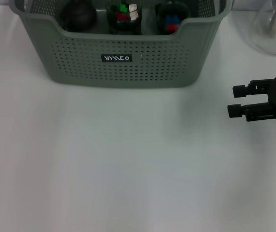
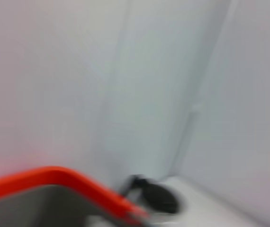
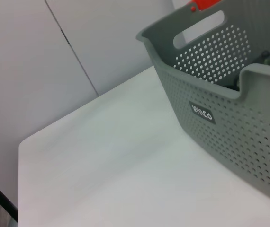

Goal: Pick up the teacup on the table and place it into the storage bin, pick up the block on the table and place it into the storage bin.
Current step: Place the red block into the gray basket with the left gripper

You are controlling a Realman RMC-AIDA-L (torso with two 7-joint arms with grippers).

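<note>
I see the right tool (image 1: 236, 100), fingers apart and empty, at the frame's right edge over the white worktop (image 1: 128, 159). The grey-green perforated plastic storage bin (image 1: 123, 67) sits top centre, dark items inside.

Storage bin (image 1: 123, 67): top and far wall cut off by head view's edge; the dark round items (image 1: 79, 14) inside show only partly behind the near wall, so I can't identify them. Right gripper (image 1: 237, 100): only the fingers and part of the body in frame, arm cut off at the edge; clear glass vessel (image 1: 273, 29) at the top corner is also cropped. Left wrist view is blurred: an orange-red rim (image 2: 68, 177) and a dark shape (image 2: 156, 196) show, neither identifiable.
</note>
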